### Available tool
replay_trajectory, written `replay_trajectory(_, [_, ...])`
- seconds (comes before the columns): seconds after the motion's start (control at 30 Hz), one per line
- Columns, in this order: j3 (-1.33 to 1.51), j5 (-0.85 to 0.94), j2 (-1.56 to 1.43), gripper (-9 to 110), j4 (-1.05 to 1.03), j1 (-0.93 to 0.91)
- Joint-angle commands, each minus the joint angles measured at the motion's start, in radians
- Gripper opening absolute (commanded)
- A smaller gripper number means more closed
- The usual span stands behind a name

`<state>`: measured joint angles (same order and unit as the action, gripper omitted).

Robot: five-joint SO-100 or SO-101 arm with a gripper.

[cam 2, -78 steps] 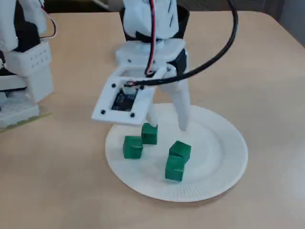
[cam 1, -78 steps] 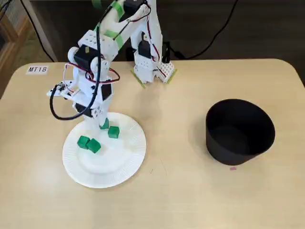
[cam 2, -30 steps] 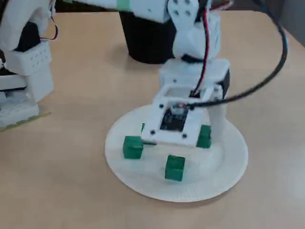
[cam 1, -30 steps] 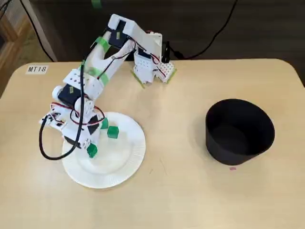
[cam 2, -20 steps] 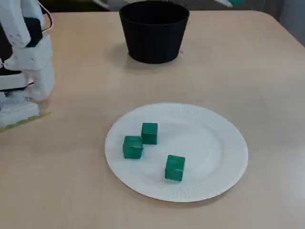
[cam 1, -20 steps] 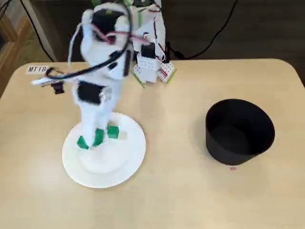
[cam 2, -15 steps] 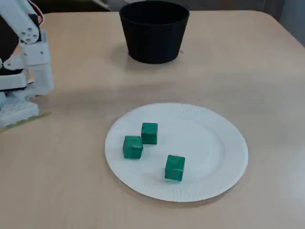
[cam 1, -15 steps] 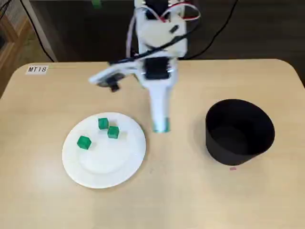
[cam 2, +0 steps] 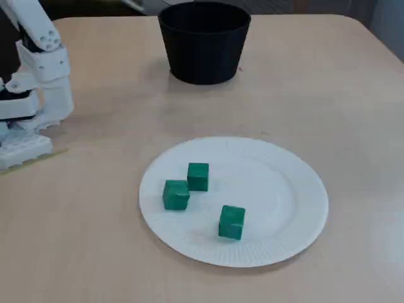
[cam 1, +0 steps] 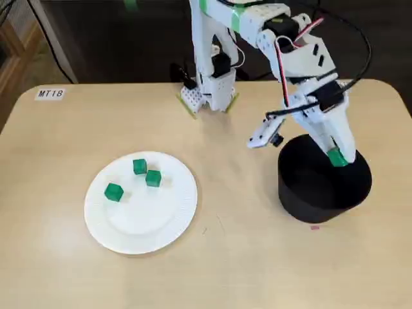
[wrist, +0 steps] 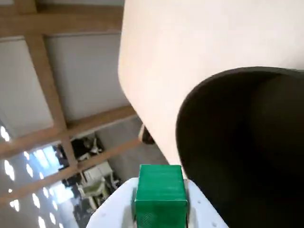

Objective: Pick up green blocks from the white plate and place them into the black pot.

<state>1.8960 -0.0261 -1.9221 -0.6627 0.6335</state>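
One small green plastic cube [wrist: 160,194] sits clamped between the white two-finger gripper's [cam 1: 337,159] jaws, which are closed on its sides. In a fixed view the gripper hangs over the mouth of the round black pot [cam 1: 315,201], toward its far rim rather than the centre. In the wrist view the cube shows beside the curved lip, not squarely over the dark hollow.

That offset is the main risk, as I judge it. Let go here, the cube could clip the rim and bounce out onto the pale wooden tabletop [cam 1: 244,257]. The table's rounded right edge is near the pot in that view, so a stray cube might roll off. Dropping lower first could bring the fingers against the pot wall and shove the pot.

Room is otherwise generous. Bare table lies between the pot and the white paper plate [cam 1: 141,242], which are well apart. Three more green cubes [cam 2: 198,176] [cam 2: 176,194] [cam 2: 231,221] lie on the plate, all clear of its rim.
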Motion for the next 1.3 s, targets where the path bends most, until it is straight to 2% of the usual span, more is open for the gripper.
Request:
replay_trajectory(0.0, [0.008,0.02,0.015,-2,0.008,0.023])
replay_trajectory(0.2, [0.008,0.018,0.034,-2,-0.034,0.025])
replay_trajectory(0.23, [0.008,0.018,0.034,1,-0.043,0.025])
replay_trajectory(0.3, [0.011,0.034,0.032,16,-0.052,0.028])
replay_trajectory(0.37, [0.015,0.049,0.021,24,-0.055,0.028])
replay_trajectory(0.57, [0.017,0.063,-0.011,29,-0.06,0.015])
replay_trajectory(0.67, [0.017,0.067,-0.021,28,-0.064,0.005])
replay_trajectory(0.73, [0.015,0.067,-0.034,22,-0.077,-0.011])
replay_trajectory(0.9, [0.005,0.063,-0.109,-2,-0.152,-0.106])
replay_trajectory(1.07, [-0.006,0.107,-0.21,-2,-0.268,-0.307])
replay_trajectory(1.27, [-0.014,0.209,-0.265,-2,-0.445,-0.663])
